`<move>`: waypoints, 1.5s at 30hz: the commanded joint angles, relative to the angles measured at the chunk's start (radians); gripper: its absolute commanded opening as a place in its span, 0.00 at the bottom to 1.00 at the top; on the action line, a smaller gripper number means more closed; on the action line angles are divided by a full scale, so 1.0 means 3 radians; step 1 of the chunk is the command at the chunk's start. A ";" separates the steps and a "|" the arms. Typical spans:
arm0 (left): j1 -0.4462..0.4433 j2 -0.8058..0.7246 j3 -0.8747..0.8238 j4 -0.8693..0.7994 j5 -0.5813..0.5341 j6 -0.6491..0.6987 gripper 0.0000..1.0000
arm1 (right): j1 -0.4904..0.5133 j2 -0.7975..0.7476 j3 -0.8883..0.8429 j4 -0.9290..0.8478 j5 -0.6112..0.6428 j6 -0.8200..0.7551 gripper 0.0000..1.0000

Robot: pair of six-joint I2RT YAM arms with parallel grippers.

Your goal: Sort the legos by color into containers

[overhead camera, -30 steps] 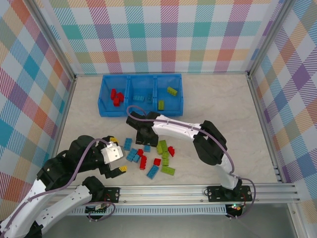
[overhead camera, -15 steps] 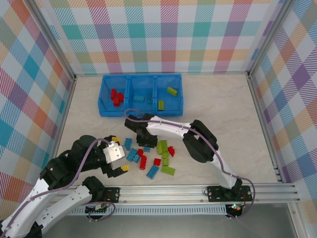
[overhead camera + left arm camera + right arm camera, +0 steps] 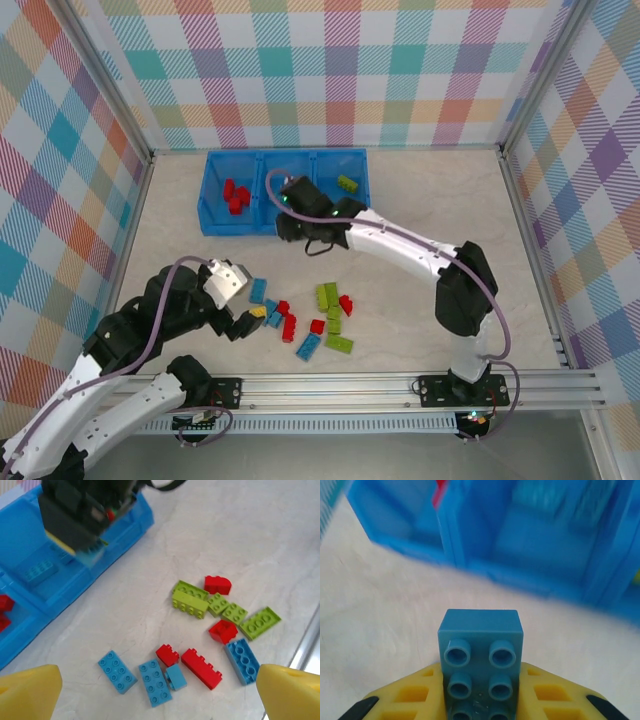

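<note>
**Tray** [image 3: 225, 225]: bright blue plastic with three square compartments in a row, lying on the far left part of the table [image 3: 430, 210].
- Left compartment: a cluster of red bricks [image 3: 235, 195].
- Middle compartment: two light blue bricks lying flat [image 3: 40, 571]; the rest is partly hidden by the right arm.
- Right compartment: one lime green brick [image 3: 347, 183] in sight.

**Right gripper** [image 3: 481, 690]: reached across the table to the tray's near wall, in front of the middle compartment.
- Jaws: closed on the held brick [image 3: 481, 647], with the yellow fingers [image 3: 415, 700] clamped on either side.
- Held brick: light blue, two studs wide, studs turned toward the wrist camera, lifted clear of the table.
- Whether it hangs over the tray or just short of the near wall cannot be told.

**Left gripper** [image 3: 157, 685]: hovers above the near left of the table, over the left end of the loose group.
- Jaws: spread wide, with nothing between them.

**Loose group**: scattered on the table, near of the tray and well apart from it.
- Light blue loose bricks [image 3: 155, 682]: mostly at the left end, two lying side by side, with another at the near right.
- Red loose bricks [image 3: 201, 668]: mixed through the middle, one long and the others short.
- Lime green loose bricks [image 3: 190, 600]: gathered on the right side, several of them touching.
</note>
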State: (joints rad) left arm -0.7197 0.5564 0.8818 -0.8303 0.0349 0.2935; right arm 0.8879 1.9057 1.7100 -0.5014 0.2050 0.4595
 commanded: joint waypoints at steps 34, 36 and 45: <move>-0.0004 0.0412 0.0248 0.0101 -0.0530 -0.1071 1.00 | -0.0592 -0.0328 0.0310 -0.0513 -0.0266 -0.1552 0.58; 0.0000 0.0476 0.0240 0.0165 -0.0512 -0.1123 1.00 | -0.0589 -0.0655 -0.0016 -0.0640 -0.0405 -0.1357 0.58; -0.0004 0.0692 0.0147 0.0267 -0.0417 -0.0918 1.00 | -0.0025 -0.1175 -0.0994 -0.1072 -0.0558 -0.0070 0.58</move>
State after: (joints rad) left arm -0.7197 0.7704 0.9451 -0.7734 -0.1165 -0.0254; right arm 0.8196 1.5013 1.4525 -0.7616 0.0517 0.2764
